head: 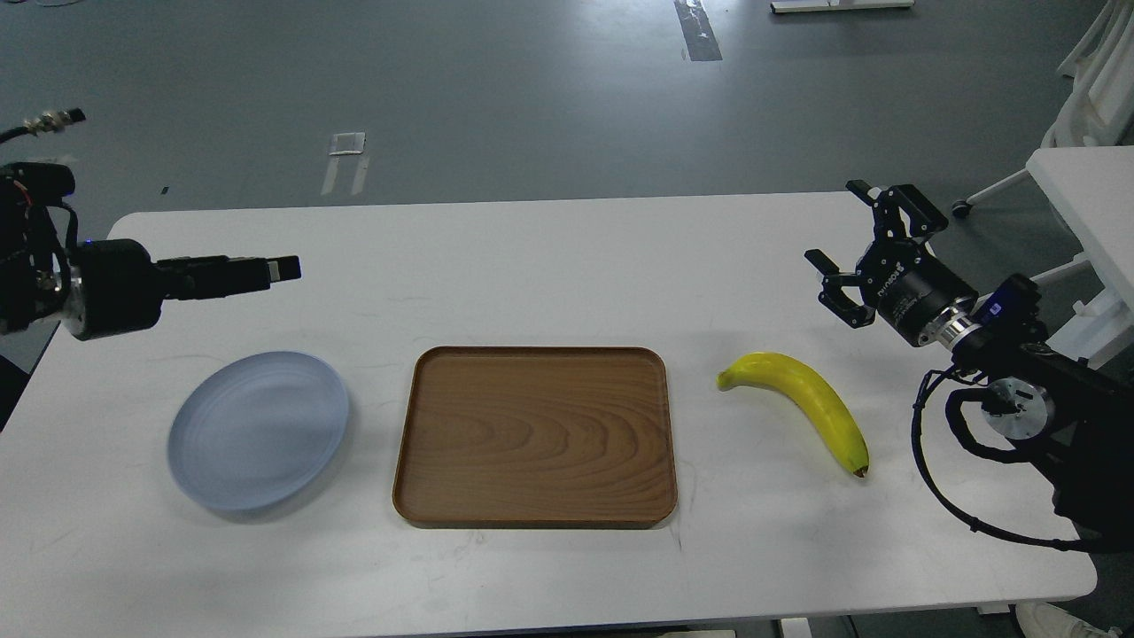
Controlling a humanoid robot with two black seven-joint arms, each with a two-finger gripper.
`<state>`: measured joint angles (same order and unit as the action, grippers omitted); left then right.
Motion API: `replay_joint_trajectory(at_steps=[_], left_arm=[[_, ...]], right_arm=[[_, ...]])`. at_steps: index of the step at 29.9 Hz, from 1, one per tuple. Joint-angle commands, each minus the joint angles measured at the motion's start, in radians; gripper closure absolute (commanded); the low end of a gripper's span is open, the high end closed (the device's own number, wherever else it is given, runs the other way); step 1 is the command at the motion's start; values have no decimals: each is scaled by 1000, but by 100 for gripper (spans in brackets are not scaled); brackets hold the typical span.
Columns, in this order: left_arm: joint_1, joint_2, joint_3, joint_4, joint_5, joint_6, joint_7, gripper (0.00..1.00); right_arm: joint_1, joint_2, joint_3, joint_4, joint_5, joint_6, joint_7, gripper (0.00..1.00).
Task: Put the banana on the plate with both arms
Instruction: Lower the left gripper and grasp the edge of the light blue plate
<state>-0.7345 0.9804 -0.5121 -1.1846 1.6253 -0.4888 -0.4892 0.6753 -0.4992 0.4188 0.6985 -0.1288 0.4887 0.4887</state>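
The yellow banana (802, 399) lies on the white table right of centre, greenish stem to the left, dark tip toward the front. The pale blue-grey plate (257, 430) lies at the front left. My right gripper (834, 223) is open and empty, above the table behind and to the right of the banana, apart from it. My left gripper (282, 268) points right, seen side-on above the table behind the plate; its fingers overlap, so I cannot tell their state. Nothing shows in it.
A brown wooden tray (536, 439) with rounded corners lies empty between the plate and the banana. A second white table (1090, 204) stands off the far right. The table's far edge borders grey floor.
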Motion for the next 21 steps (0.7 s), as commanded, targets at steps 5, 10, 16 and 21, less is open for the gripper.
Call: replay_joint_trajectory(at_steps=[5, 10, 16, 21], left_arm=[[4, 46, 219, 86, 173, 19, 0, 2], [10, 38, 231, 152, 154, 19, 0, 4], [18, -26, 247, 232, 107, 26, 0, 12], [30, -65, 248, 278, 105, 26, 0, 17]], right_arm=[[0, 5, 0, 2, -2, 0, 0, 0], [1, 5, 0, 2, -2, 0, 0, 0], [0, 7, 0, 1, -2, 0, 0, 0], [1, 7, 0, 1, -2, 0, 0, 0]])
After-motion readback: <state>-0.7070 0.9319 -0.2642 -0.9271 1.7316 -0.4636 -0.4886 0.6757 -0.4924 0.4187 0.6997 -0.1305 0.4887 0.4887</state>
